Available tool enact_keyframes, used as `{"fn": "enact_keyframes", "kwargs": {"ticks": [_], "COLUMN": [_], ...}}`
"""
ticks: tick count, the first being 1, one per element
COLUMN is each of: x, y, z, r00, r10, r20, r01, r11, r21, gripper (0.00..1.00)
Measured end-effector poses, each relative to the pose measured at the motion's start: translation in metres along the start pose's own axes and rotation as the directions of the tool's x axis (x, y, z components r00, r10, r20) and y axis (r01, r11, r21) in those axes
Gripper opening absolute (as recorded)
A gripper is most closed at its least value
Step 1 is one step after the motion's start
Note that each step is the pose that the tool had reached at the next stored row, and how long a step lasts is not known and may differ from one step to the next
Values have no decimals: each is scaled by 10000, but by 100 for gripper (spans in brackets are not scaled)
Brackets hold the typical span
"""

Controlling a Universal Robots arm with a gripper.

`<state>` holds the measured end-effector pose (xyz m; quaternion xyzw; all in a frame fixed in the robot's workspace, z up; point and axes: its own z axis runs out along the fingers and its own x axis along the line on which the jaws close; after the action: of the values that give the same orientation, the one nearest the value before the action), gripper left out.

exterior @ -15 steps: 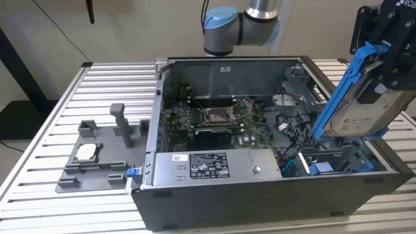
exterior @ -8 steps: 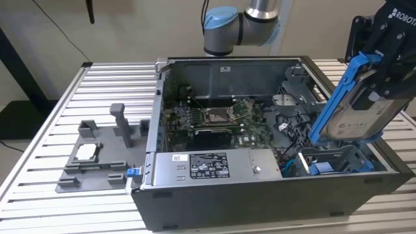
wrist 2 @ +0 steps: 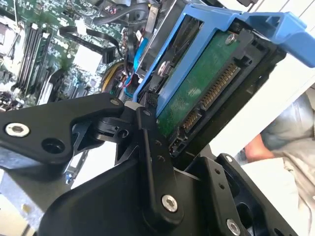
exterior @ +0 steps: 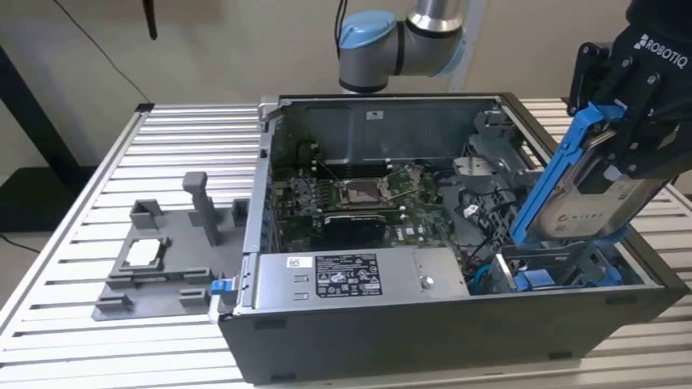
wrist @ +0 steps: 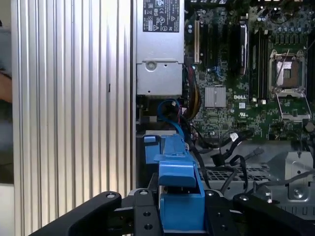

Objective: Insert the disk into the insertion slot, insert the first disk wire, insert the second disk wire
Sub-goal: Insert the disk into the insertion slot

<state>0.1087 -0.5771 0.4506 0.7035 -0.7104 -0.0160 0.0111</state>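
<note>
In the exterior view my gripper (exterior: 625,150) is shut on the disk (exterior: 584,203), a silver-grey drive in a bright blue carrier. The disk hangs steeply tilted over the open computer case at the exterior view's right. Its lower end sits just above the insertion slot (exterior: 552,271), a grey bay with blue fittings in the case's near corner. The second wrist view shows the disk's green circuit board (wrist 2: 202,93) and connector between my black fingers (wrist 2: 147,147). The blue carrier (wrist: 179,182) stands clamped between them in the first wrist view. Blue and black wires (wrist: 170,105) lie loose beside the bay.
A grey labelled power-supply box (exterior: 346,275) lies along the case's near wall, with the motherboard (exterior: 357,194) behind it. A grey fixture (exterior: 162,259) sits on the slatted aluminium table (exterior: 108,162) at the exterior view's left. A person's hand (wrist 2: 256,147) is beside the table.
</note>
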Motion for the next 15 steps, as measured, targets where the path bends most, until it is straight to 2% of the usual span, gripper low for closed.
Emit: {"fn": "enact_keyframes", "kwargs": {"ticks": [5, 8, 15], "x": [-1, -1, -2], "y": [-3, -5, -27], "z": [83, 132, 250], "r00": [10000, 10000, 10000], "r10": [-13, -14, -1], "r20": [5, 31, 33], "r01": [13, 14, 1], "r11": [10000, 10000, 10000], "r21": [0, 0, 0], "gripper": [33, 33, 33]}}
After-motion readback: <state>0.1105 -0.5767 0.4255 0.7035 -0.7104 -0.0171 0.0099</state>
